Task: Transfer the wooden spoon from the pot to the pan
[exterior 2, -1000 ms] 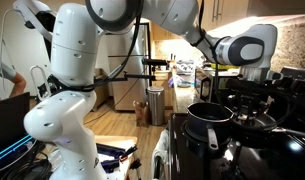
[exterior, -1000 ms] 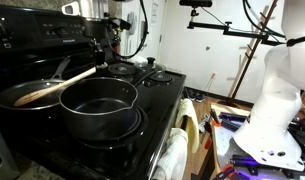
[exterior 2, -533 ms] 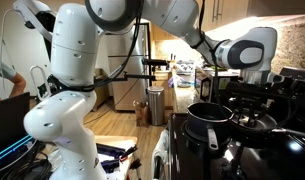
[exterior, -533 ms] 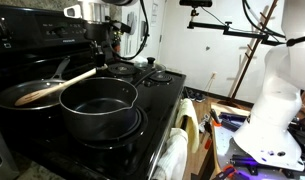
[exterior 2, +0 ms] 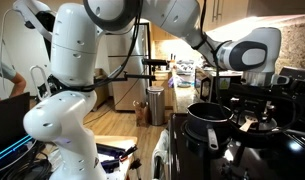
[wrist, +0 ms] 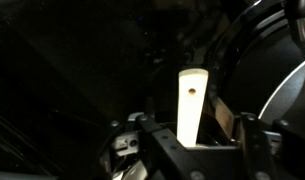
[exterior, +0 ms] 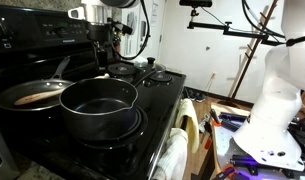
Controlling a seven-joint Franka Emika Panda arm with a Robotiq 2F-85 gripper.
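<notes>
The wooden spoon (exterior: 34,97) lies low in the pan (exterior: 10,98) at the left of the stove, bowl end on the pan's floor. The pot's rim hides most of the handle. The pot (exterior: 97,108) stands beside the pan, nearer the stove's front, with nothing in it. My gripper (exterior: 107,50) hangs over the back of the stove, behind both. In the wrist view the spoon's handle end (wrist: 192,100), with its small hole, stands between the spread fingers of the gripper (wrist: 205,135), with a gap beside it. In an exterior view the gripper (exterior 2: 247,97) sits behind the pot (exterior 2: 207,115).
The black stove (exterior: 157,100) has burners (exterior: 155,75) behind the pot and a control panel (exterior: 32,35) at the back. The pan's long metal handle (exterior: 60,68) points up and back. A towel (exterior: 177,150) hangs at the stove's front. The white robot base (exterior 2: 67,120) stands beside the stove.
The jaws have come apart from the spoon's handle. The spoon, raised across the pan's rim before, has dropped lower into the pan. The arm has hardly moved.
</notes>
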